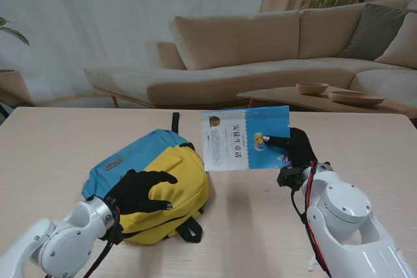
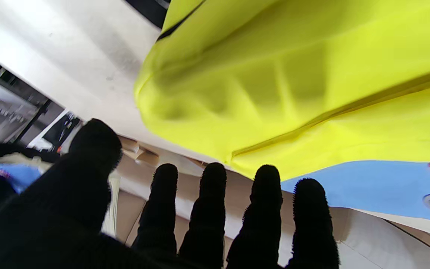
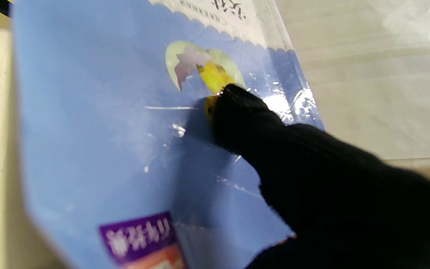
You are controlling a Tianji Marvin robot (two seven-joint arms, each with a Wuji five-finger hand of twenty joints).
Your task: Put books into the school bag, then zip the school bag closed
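Note:
The yellow and blue school bag (image 1: 153, 174) lies on the table to my left of centre. My left hand (image 1: 138, 191), in a black glove, is moving just over its yellow front with fingers spread, holding nothing; the left wrist view shows the fingers (image 2: 207, 209) over the yellow fabric (image 2: 297, 82). My right hand (image 1: 292, 148) is shut on a thin blue and white book (image 1: 244, 138), held lifted just right of the bag. In the right wrist view the thumb (image 3: 245, 119) presses on the blue cover (image 3: 99, 130). The bag's opening cannot be made out.
The bag's black straps (image 1: 189, 228) trail toward me and a black loop (image 1: 175, 120) points away. Beyond the table's far edge stand a beige sofa (image 1: 260, 50) and a low wooden table with bowls (image 1: 326, 96).

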